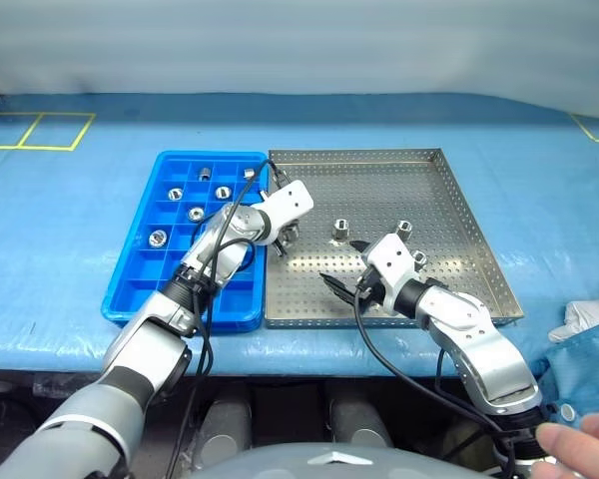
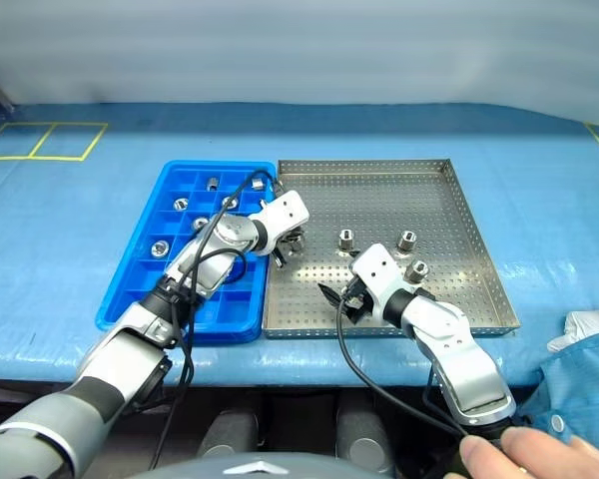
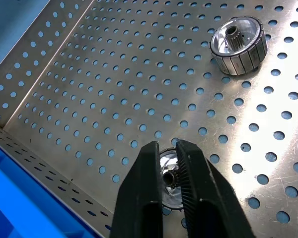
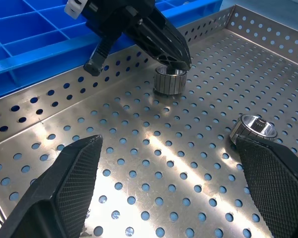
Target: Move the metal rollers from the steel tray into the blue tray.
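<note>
- left eye view: the left gripper (image 1: 292, 237) is down on the steel tray (image 1: 479, 254) near its edge beside the blue tray (image 1: 140, 267), clenched on a roller (image 1: 289, 236). the right gripper (image 1: 344, 284) waits with its jaws spread wide and empty near the tray's front. six rollers already sit in compartments of the blue tray, e.g. one at (image 1: 159, 238); three loose ones remain on the steel floor, at (image 1: 341, 231), (image 1: 404, 229) and (image 1: 417, 260).
- right eye view: same layout; a person's hand (image 2: 534, 454) shows at the lower corner, well clear of the trays.
- left wrist view: the two black fingers (image 3: 139, 198) pinch the roller's central hub, one finger on each side. another roller (image 3: 238, 37) lies farther off.
- right wrist view: the left gripper's tips meet atop the roller (image 4: 169, 80), which stands on the perforated floor.
- step in hand, as i judge it: the grasp is just made. the next move calls for opening the jaws again, still over the roller.
</note>
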Robot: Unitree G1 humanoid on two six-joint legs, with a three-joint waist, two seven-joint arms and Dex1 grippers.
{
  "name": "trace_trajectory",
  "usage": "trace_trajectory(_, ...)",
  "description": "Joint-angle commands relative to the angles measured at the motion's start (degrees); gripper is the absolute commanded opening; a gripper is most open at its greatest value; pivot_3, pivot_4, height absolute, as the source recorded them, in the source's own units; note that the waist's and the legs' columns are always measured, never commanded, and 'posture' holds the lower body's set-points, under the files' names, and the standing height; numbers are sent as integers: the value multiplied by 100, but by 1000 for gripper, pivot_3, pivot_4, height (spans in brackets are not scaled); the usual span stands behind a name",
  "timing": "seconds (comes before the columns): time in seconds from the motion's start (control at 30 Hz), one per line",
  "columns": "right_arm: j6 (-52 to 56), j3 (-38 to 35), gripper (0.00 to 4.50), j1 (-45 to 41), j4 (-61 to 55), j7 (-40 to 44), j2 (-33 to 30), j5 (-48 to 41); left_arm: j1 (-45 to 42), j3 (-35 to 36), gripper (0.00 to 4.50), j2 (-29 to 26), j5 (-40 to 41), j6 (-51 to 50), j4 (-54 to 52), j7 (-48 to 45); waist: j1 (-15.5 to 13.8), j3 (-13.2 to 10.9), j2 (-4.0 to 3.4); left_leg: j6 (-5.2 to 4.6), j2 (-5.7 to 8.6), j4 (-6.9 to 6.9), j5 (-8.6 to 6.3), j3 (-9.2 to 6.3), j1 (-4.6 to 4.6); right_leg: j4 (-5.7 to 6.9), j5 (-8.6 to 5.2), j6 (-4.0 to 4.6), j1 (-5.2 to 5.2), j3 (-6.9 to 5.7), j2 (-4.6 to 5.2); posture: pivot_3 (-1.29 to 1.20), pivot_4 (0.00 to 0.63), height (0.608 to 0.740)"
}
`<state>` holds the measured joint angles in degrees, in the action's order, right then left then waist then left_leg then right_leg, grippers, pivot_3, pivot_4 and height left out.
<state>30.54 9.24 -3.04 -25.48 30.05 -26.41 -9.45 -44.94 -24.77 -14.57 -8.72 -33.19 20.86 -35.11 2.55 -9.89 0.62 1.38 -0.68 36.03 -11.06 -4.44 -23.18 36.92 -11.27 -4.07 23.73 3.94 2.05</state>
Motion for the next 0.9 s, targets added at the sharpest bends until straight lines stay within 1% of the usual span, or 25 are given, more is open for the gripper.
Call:
trace_trajectory(0.03,-120,-43,4500,-24,-134,-8,22,0,131,197,22,-8,42,-94,164,18,-1,0,0,0,0,0,0,0,0,0,0,0,0,0,0,45,150,740)
trace_trajectory(0.17,-139,-30,4500,-43,-101,5,22,11,185,506,22,80,329,-147,-66,-101,-2,0,1,0,0,-2,0,0,-2,-2,0,0,1,0,0,45,150,740)
trace_trajectory(0.3,-155,-13,4500,-61,-76,6,27,27,229,652,22,59,453,-187,-236,-150,-6,-1,1,0,0,-8,0,-1,-11,-8,-1,1,9,-1,0,52,150,740)
trace_trajectory(0.4,-169,-6,4500,-67,-60,5,30,34,242,543,22,-122,419,8,-367,-348,-4,-1,1,0,0,-9,0,-2,-23,-10,-1,0,20,-2,0,56,150,740)
trace_trajectory(0.5,-193,8,4500,-62,-41,9,39,41,227,329,614,-326,211,143,-399,-430,-5,-1,1,0,0,-10,0,-2,-32,-8,-1,0,31,-2,-1,56,150,740)
trace_trajectory(0.73,-236,75,4500,-83,29,-11,90,94,136,7,2918,-463,-282,208,-454,-246,-50,-1,2,0,1,-4,0,-1,-32,-8,-1,0,27,-2,1,56,150,740)
trace_trajectory(0.9,-267,128,4500,-81,55,-17,137,145,96,-166,2918,-459,-420,275,-375,-477,-50,-1,1,0,1,-5,0,-2,-31,-7,-1,0,27,-2,0,50,150,740)
